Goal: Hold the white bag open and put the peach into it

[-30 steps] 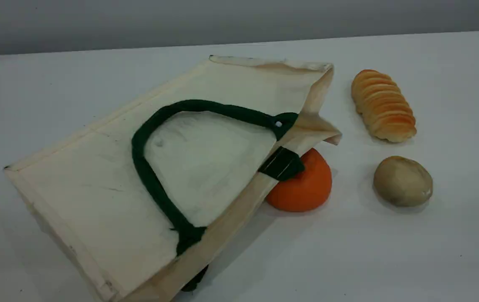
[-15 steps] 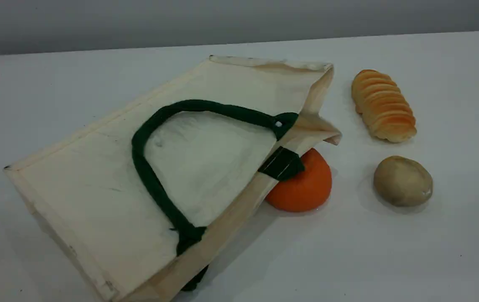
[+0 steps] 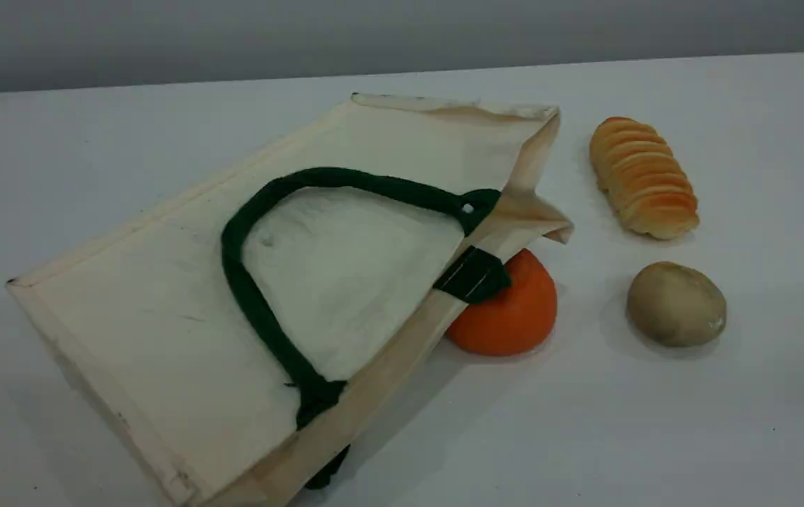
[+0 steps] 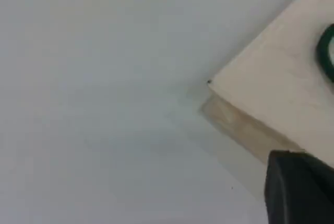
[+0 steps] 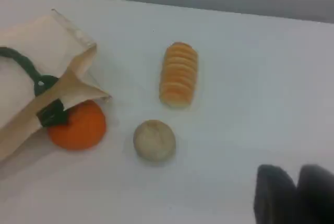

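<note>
Bag [image 4: 276, 88] corner just beside left gripper [image 4: 300, 190].

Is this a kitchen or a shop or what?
Probably neither: it looks like a robot practice table. A plain white tabletop holds only a white bag and toy-looking food: a bread loaf, a potato and an orange fruit.

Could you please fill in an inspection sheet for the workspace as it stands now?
Surface: white table, no spills seen.
Job's things: bag lies flat, green handle on top, mouth not held open; peach partly under the bag's mouth edge.
Clutter: bread roll and potato lie apart to the bag's right.
Grippers: left gripper shut, over a bag corner, holding nothing; right gripper holds nothing, opening unclear.
Cables: nothing seen.
Surroundings: grey wall behind the table.
</note>
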### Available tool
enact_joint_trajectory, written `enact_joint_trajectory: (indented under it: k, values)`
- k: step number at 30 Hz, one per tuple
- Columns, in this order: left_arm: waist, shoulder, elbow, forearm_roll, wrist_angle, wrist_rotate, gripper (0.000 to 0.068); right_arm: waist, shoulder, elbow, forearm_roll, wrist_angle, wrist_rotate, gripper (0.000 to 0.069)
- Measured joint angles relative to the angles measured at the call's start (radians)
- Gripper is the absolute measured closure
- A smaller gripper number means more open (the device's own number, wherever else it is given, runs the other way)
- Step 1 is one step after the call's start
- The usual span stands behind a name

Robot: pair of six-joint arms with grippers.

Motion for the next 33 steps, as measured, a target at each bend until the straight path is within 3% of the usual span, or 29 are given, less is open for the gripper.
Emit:
enact_joint_trajectory:
  k: [19, 25, 33]
  values:
    - [-0.001, -0.018, -0.001, 0.001, -0.002, 0.000, 0.0631, -0.001, -0.020, 0.000, 0.002, -0.001, 0.000, 0.0577]
    - [-0.001, -0.049, -0.001, 0.001, -0.002, 0.000, 0.0629, -0.077, -0.020, 0.000, 0.002, -0.001, 0.000, 0.0568]
    - [-0.002, -0.059, -0.001, 0.000, -0.002, 0.000, 0.0619, -0.081, -0.020, 0.000, 0.003, -0.001, 0.002, 0.0560]
